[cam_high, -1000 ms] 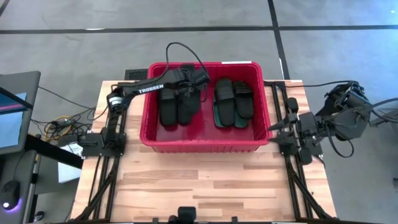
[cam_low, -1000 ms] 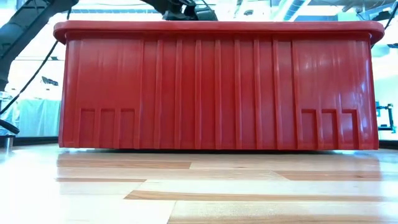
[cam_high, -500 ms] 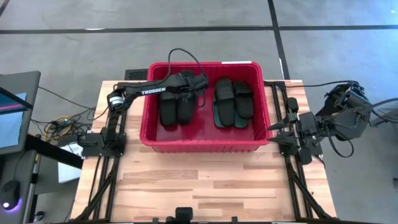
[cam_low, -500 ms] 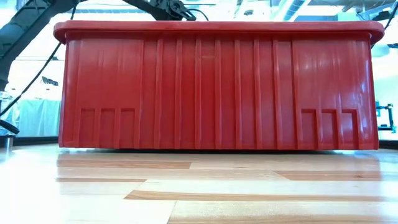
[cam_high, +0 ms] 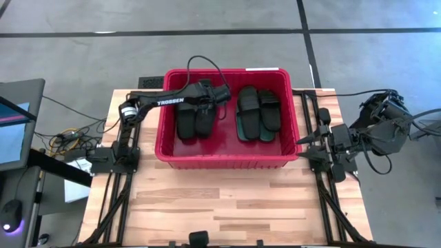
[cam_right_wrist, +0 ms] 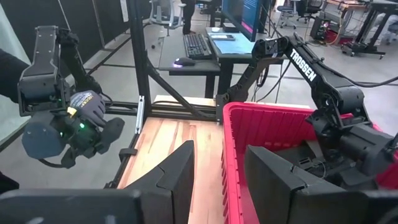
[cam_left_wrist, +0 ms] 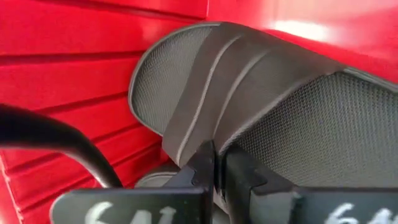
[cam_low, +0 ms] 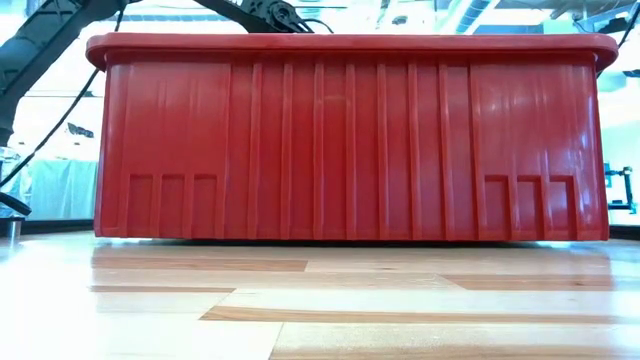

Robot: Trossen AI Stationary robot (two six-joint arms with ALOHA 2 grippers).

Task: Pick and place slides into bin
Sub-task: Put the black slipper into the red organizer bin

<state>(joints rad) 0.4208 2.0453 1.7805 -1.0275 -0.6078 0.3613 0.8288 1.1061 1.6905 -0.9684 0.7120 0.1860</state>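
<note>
The slides [cam_high: 227, 114] lie inside the bin [cam_high: 227, 160], in two dark clusters: one pair [cam_high: 195, 118] directly beneath the left jaws, another group [cam_high: 258, 114] off toward the right arm's side of the bin, one of them edged in green. In the left wrist view a black slide [cam_left_wrist: 261, 93] with its textured footbed and ribbed strap fills the space just ahead of the left jaws, leaning against the red ribbed wall [cam_left_wrist: 74, 68] of the bin. The left gripper [cam_high: 219, 92] hangs over the bin's back part, above the strap ends of the nearer pair, its jaws pressed together with nothing seen between them. The bin stands on the wooden tabletop [cam_high: 227, 200], and from table level its ribbed front wall [cam_low: 350, 140] hides everything inside, with only a bit of the left arm [cam_low: 265, 12] showing above the rim. The right gripper [cam_high: 310, 138] waits outside the bin, beside its side wall, jaws standing partly apart and empty; past them its wrist camera sees the bin's red rim [cam_right_wrist: 233, 112], the left arm [cam_right_wrist: 323, 81] reaching in, and a person's gloved hand [cam_right_wrist: 84, 109] on a handheld control rig beyond the tabletop.
</note>
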